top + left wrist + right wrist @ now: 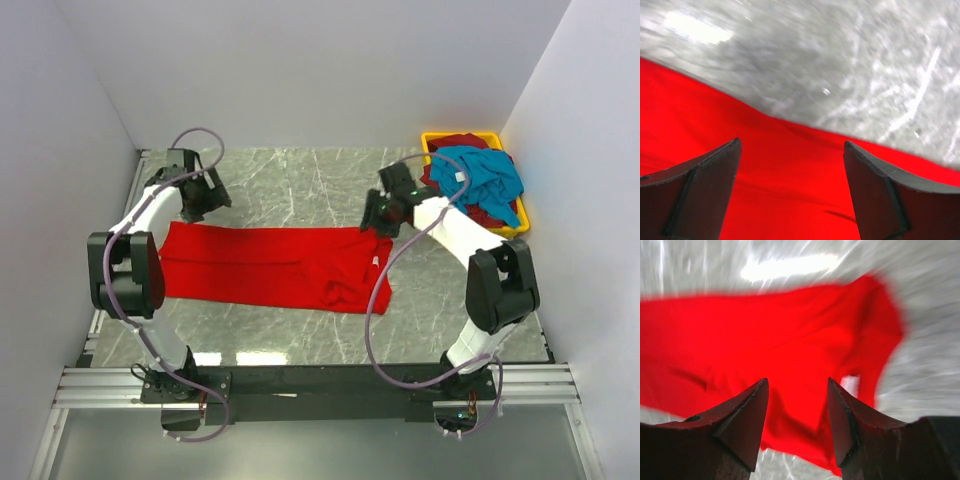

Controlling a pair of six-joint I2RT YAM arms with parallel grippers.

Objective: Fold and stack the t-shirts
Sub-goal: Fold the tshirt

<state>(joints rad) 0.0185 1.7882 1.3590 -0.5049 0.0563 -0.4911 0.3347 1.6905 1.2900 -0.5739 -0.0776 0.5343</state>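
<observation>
Marble table [300, 180]: slick, so cloth may slide if dragged.

Red t-shirt [270, 265]: flat, a long folded strip running from just below the left gripper [205, 200] across to just below the right gripper [378, 215]. The end under the R jaws is bunched w/ a sleeve poking out, so folding over that likely gives a lumpy, skewed result.

Yellow bin [432, 137], beyond and right of the R gripper: teal-blue t-shirt [485, 175] heaped on a maroon t-shirt [465, 140]. The arm's cable could snag it on a swing.

Both grippers hover above the strip's far edge. Jaws apart, L wider than R, nothing held. A shallow pinch might catch the top layer only and the fold opens.
</observation>
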